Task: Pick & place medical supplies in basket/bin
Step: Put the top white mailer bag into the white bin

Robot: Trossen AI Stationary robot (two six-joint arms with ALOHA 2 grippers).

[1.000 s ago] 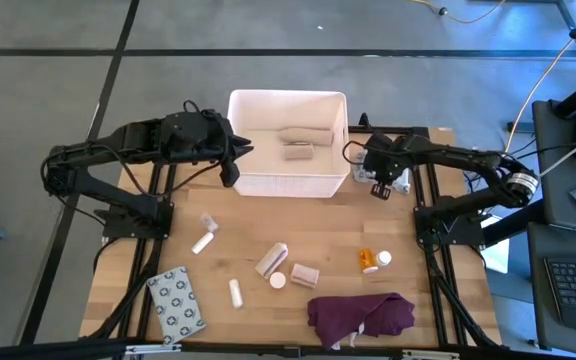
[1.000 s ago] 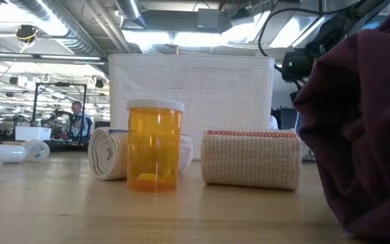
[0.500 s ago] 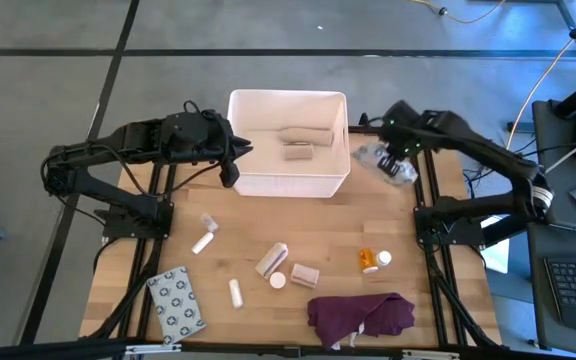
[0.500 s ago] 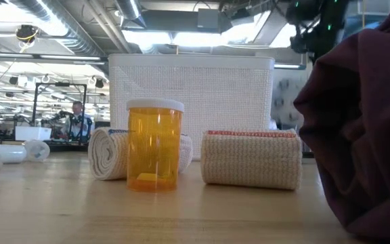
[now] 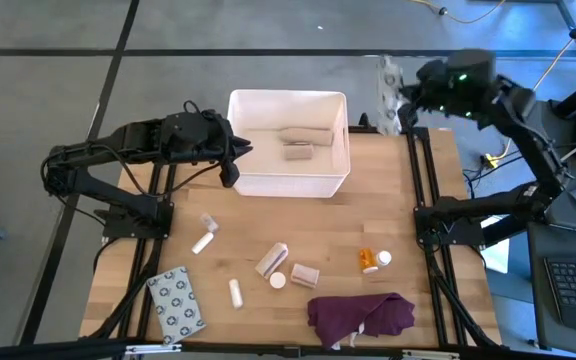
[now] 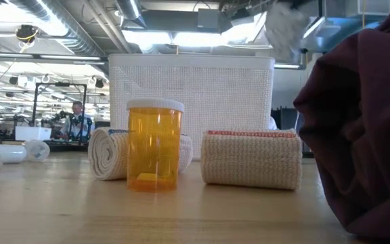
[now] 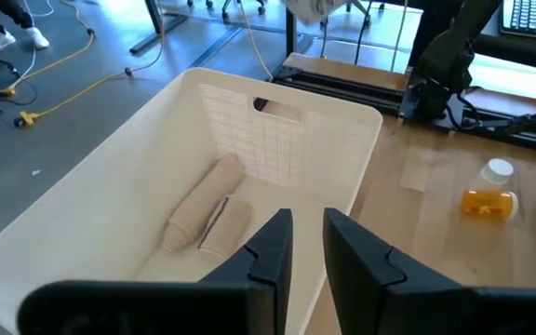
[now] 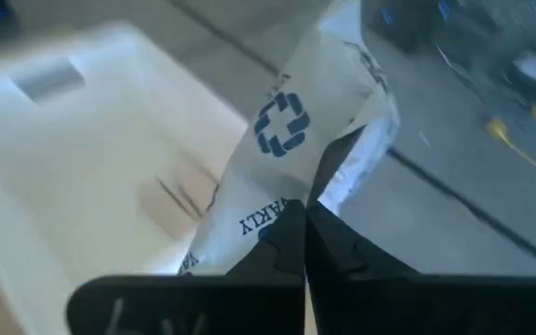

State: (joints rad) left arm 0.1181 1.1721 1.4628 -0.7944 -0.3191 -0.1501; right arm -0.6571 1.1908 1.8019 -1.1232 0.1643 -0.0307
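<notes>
A white packet with blue print hangs high in my right gripper, above the far right corner of the white bin; the low view shows the packet in the air. Two beige rolls lie in the bin. My left gripper waits open at the bin's left wall. On the table lie the orange pill bottle, beige rolls, white tubes and a patterned packet. My right gripper pinches the packet between its two shut fingers at one edge, coming at it from the table's right side. The packet is lifted clear of the table and the bin, and reaches out past the fingertips toward the bin, slightly crumpled.
A dark purple cloth lies bunched at the near edge and fills the right of the low view. The pill bottle and two rolls stand before the bin wall. A person shows far behind.
My right gripper has risen from the table just right of the bin, moving up and toward the far edge, and has turned. The packet came with it and is lifted clear, high above the bin's far right corner. The left arm has kept still.
</notes>
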